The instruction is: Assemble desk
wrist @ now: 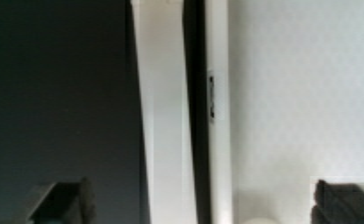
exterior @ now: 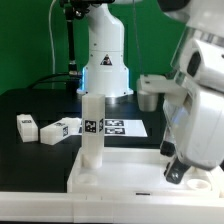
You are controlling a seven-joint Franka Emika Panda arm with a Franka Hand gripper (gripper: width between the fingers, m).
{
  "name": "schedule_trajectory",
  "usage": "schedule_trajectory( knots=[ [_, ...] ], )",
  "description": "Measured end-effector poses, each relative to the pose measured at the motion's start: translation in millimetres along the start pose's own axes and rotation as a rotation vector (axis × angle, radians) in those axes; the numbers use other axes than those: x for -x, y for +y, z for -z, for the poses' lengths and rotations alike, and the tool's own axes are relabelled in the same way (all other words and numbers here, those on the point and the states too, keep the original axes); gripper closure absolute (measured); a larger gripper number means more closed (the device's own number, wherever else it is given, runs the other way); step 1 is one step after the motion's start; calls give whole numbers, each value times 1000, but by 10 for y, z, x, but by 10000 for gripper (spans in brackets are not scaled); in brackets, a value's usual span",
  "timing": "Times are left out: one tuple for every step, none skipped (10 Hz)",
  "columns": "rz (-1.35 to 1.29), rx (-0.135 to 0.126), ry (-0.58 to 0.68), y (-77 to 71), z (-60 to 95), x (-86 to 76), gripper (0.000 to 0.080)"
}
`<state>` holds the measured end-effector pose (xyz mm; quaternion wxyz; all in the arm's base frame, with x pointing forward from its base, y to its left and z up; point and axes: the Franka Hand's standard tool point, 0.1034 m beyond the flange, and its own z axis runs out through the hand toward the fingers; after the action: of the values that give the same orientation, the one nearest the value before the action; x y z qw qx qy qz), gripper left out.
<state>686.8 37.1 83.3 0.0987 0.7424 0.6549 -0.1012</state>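
Observation:
The white rimmed tabletop (exterior: 125,168) lies at the front of the black table. One white square leg (exterior: 92,135) stands upright in its corner socket on the exterior view's left. Two loose tagged legs (exterior: 28,126) (exterior: 60,130) lie on the table further to the exterior view's left. My gripper (exterior: 173,172) is low over the tabletop's end on the exterior view's right. In the wrist view the gripper (wrist: 202,203) is open wide, with one finger (wrist: 58,202) over the black table and the other over the white tabletop (wrist: 303,100). The tabletop's rim (wrist: 161,110) runs between them. Nothing is held.
The marker board (exterior: 122,127) lies flat behind the upright leg. The robot's white base (exterior: 105,60) stands at the back centre. A pale bracket on the robot's arm shows on the exterior view's right.

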Motion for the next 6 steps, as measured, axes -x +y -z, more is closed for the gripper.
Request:
schedule_trajectory(
  knots=[
    [-7, 12, -6, 42, 76, 104, 155],
    [-20, 19, -6, 71, 138, 209, 151],
    [-23, 15, -5, 45, 138, 268, 151],
    [-25, 13, -5, 41, 126, 265, 150],
    [-25, 12, -5, 39, 121, 264, 150],
    [-27, 11, -5, 38, 115, 271, 150]
  ],
)
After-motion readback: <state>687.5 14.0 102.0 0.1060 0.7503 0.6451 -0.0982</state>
